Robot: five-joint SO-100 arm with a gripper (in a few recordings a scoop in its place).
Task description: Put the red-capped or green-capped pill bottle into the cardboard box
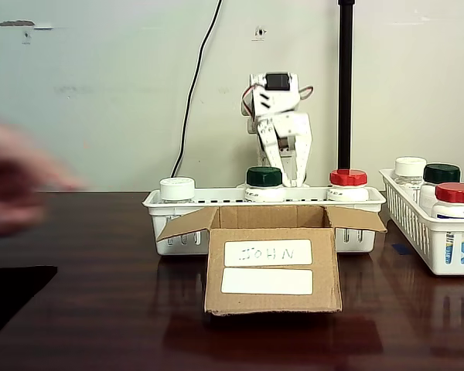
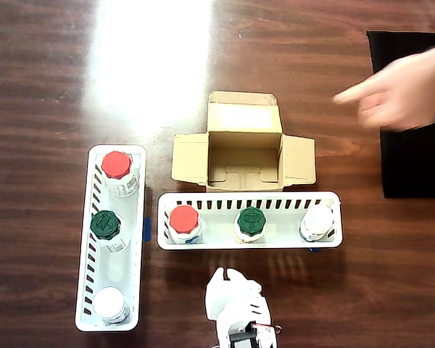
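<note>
- The tool (image 2: 225,279) hangs behind the near basket (image 2: 250,244), clear of every bottle; its fingers are together
- Box (image 1: 272,267) sits open on the bench (image 2: 51,87), flaps splayed, empty inside, touching or just beside the near basket's front wall
- Near basket holds 3 bottles in a row: red cap (image 2: 183,219), green cap (image 2: 251,221), white cap (image 2: 317,220)
- Side basket (image 2: 110,324) holds 3 more, also red, green and white
- A person's hand (image 2: 399,90) hovers over the bench beyond the box, near a black mat (image 2: 413,167)
- Risk: the hand is close to the box; if it comes nearer during a reach it could get in the arm's way
- Risk: the white cap stands near the green one; a careless pick could take the wrong bottle
- Risk: the rear flap lies against the basket; a low carry could snag it and shove the box
- Risk: a tall bottle dragged over the basket wall may tip
- Room: gaps between the 3 bottles look wide enough for fingers; the box mouth is wide open and free above; bare bench lies on both sides of the box
</note>
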